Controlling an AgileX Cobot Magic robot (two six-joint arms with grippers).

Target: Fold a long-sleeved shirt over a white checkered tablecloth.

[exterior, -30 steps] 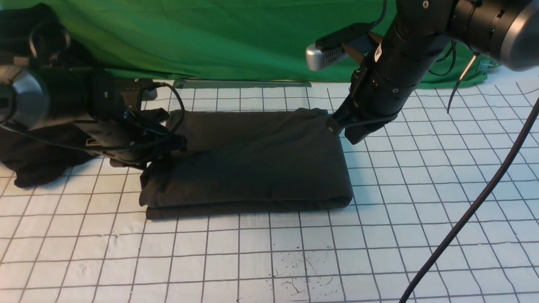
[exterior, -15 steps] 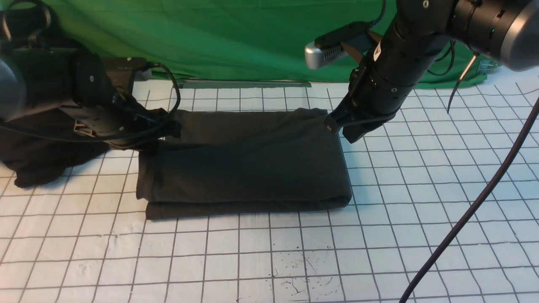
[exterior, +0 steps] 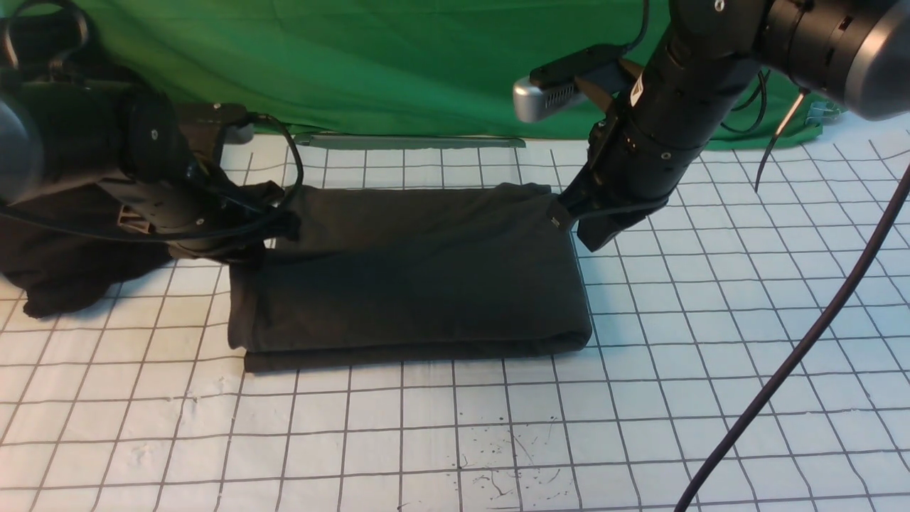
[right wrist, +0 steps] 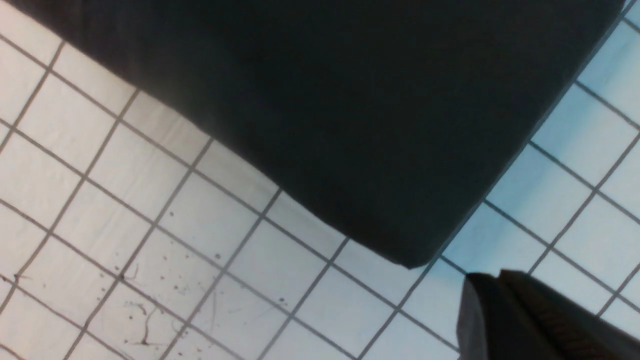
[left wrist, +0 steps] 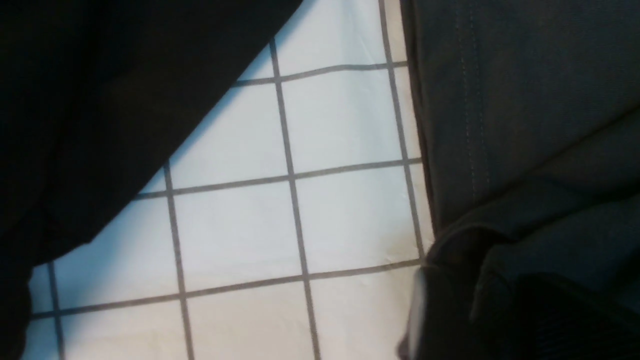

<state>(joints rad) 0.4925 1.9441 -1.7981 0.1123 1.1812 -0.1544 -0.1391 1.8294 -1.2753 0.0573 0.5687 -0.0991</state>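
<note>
While no logo, label or lettering can be read on anything in view, the dark shirt lies folded into a thick rectangle on the checkered tablecloth, a little left of centre in the front view.

At far left a second, deeper black garment sits bunched on the tablecloth, partly under the left arm. The left gripper reaches in at the shirt's far left corner, low over the cloth. It is dark against dark fabric, so whether its jaws are parted or pinching the corner cannot be told; the left wrist view shows a stitched hem of the shirt, bare squares of tablecloth, a large dark mass of fabric at left and a blurred dark shape in one corner.

Behind everything hangs a green cloth.

At the shirt's far right corner the right gripper points down and hovers well above the edge of the fabric. Its jaws look clenched together; the right wrist view shows its fingers pressed into one dark wedge over the tablecloth, just beside a folded corner of the shirt, with no fabric visibly between them. A black cable crosses the squares at right.
</note>
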